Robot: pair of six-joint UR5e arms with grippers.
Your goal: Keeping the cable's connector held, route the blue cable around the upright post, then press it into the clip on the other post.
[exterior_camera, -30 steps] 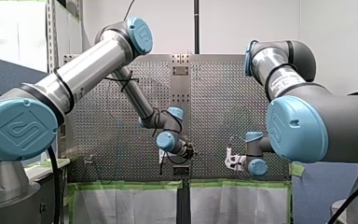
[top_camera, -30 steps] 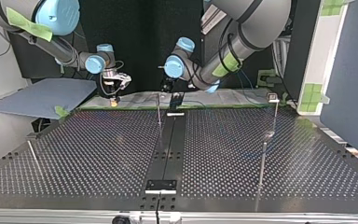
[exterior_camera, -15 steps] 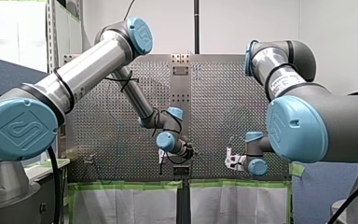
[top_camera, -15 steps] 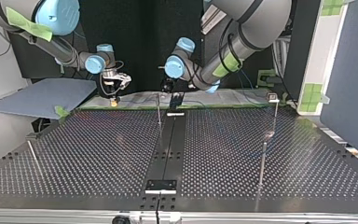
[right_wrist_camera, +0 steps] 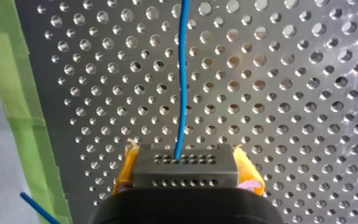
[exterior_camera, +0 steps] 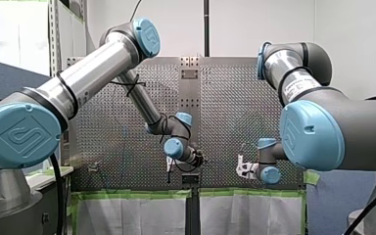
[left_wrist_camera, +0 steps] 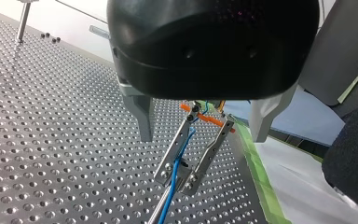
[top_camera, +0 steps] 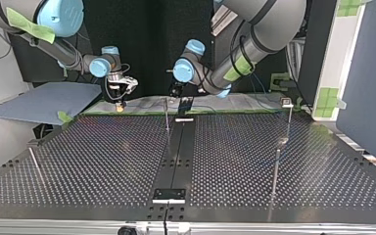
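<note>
Surface [top_camera: 103, 161]: perforated metal, dull grey, evenly drilled, edged with green tape [left_wrist_camera: 256, 163]; dark backdrop beyond it in the top view.
Change: none visible over the last second; same poses for both arms, same lie for the cable.
Meaning: probably a pause at the pressing step rather than a fresh move.
Right gripper [right_wrist_camera: 188, 182]: closed on the connector [right_wrist_camera: 186, 161], yellow pads against its two sides.
Connector: small grey block with rows of round holes on its face.
Blue cable [right_wrist_camera: 182, 79]: thin, smooth, slightly wavy, leaving the connector across the surface.
Left gripper [left_wrist_camera: 200, 137]: black body, pale metal fingers spread wide, holding nothing, straddling the clip [left_wrist_camera: 193, 154].
Clip: two slim drilled metal strips with an orange cross-pin, atop a thin post [top_camera: 167, 117]; cable threaded down between the strips, seemingly seated already.
</note>
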